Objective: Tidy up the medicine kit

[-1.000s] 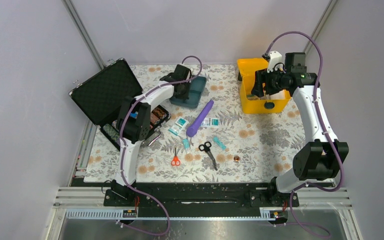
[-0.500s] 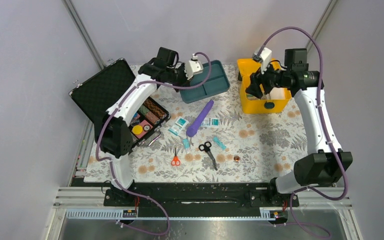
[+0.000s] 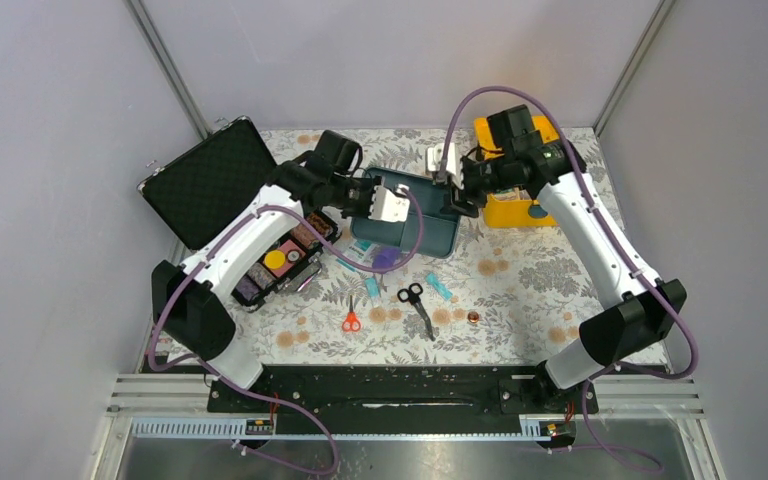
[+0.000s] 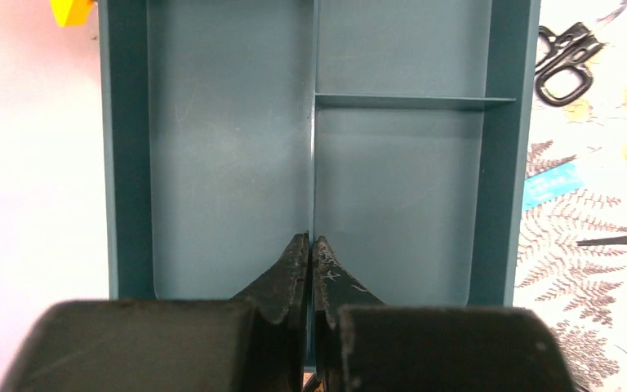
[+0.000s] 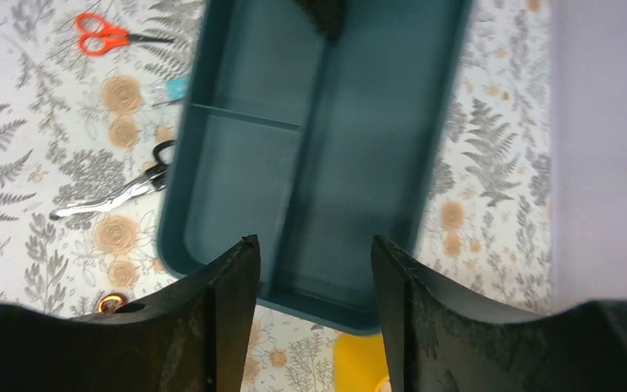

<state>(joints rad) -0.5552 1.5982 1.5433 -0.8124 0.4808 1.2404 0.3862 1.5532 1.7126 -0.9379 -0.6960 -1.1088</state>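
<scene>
Left gripper (image 4: 310, 245) pinches the teal tray (image 4: 122, 163); right gripper (image 5: 312, 242) is spread at the tray's other end.

The left fingers are pressed together on the tray's middle divider, at one short end. The right fingers stand apart over the opposite short end; whether they touch it, I cannot tell. The tray has nothing in its compartments. The yellow medicine kit (image 3: 513, 213) stands at the back right of the flowered table (image 3: 540, 270), just behind the right gripper. Black scissors (image 3: 415, 300) and orange scissors (image 3: 350, 320) lie nearer the front, and the open black case (image 3: 210, 180) is at the left.
</scene>
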